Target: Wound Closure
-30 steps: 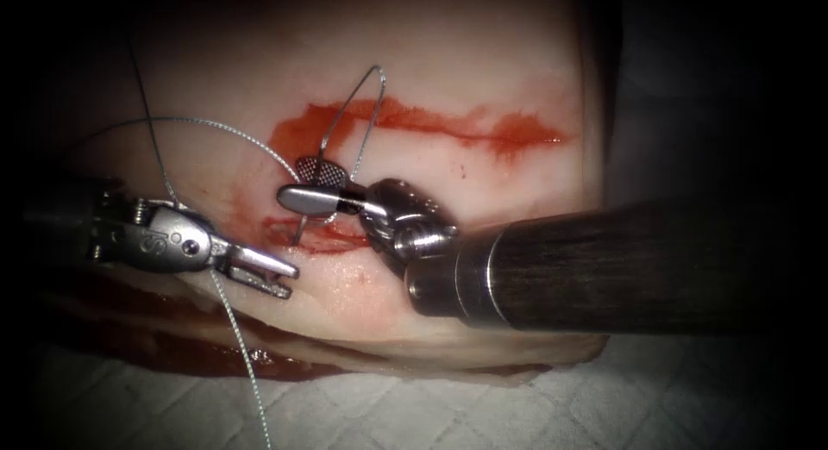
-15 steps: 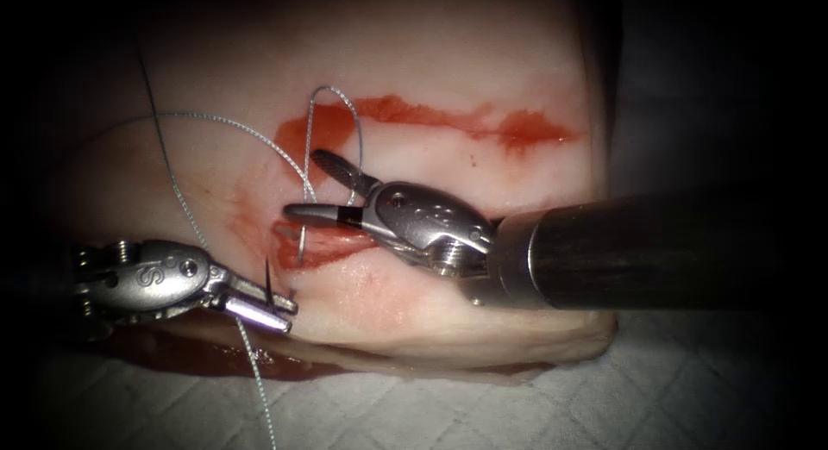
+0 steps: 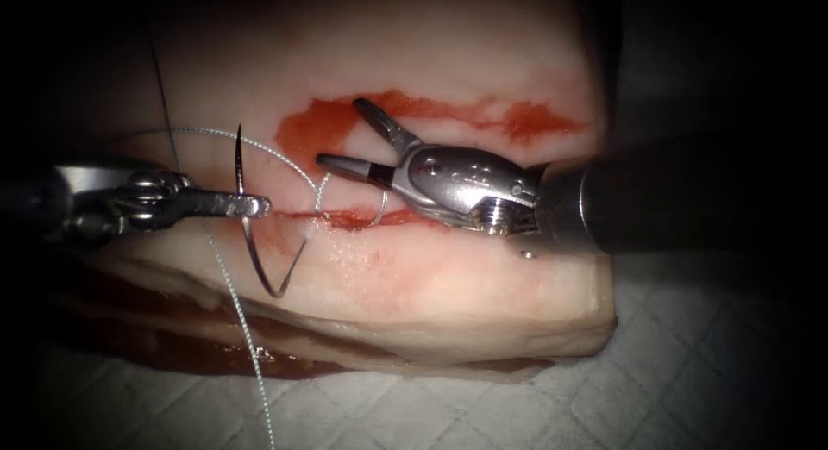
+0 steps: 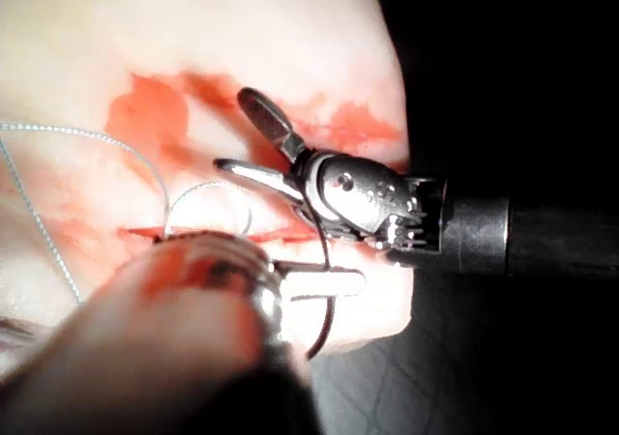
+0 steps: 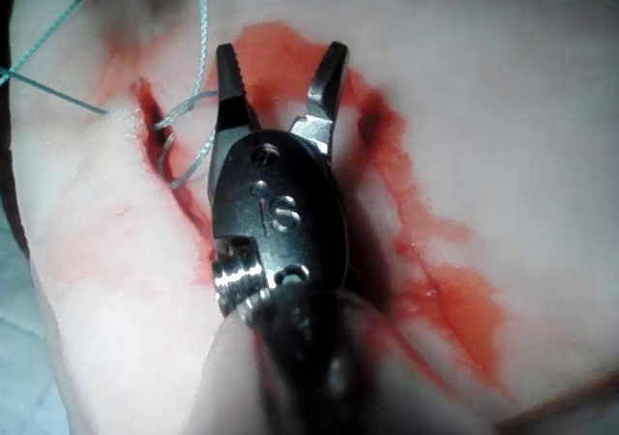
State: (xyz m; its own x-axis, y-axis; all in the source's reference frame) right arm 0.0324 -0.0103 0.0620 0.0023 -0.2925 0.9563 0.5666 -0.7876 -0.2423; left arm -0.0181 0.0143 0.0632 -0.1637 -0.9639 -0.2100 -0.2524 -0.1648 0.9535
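My left tool (image 3: 250,207) comes in from the left with its jaws shut on the curved needle (image 3: 259,273), about a third of the way back from the tip. The needle's tip points up at the left of the cut (image 3: 354,217). Its curve hangs in front of the tissue (image 3: 448,269), and its trailing end rises toward the cut's left end. Thread (image 3: 276,157) arcs from the left into the cut. My right tool (image 3: 340,131) hovers above the cut, jaws open, holding nothing. The left tool (image 4: 350,282), needle (image 4: 327,327) and right tool (image 4: 234,130) show in the left wrist view. The right tool's (image 5: 280,53) open jaws show beside the thread (image 5: 201,29).
Red fluid (image 3: 466,118) streaks the tissue above the cut. A strand of thread (image 3: 246,346) runs down over the tissue's front edge onto the white quilted cloth (image 3: 535,407). The right tool's dark shaft (image 3: 690,209) crosses the tissue's right end.
The left tool closed on the needle near its tip and lifted it up and left, drawing it out of the tissue. The right tool backed off to the right with jaws open.
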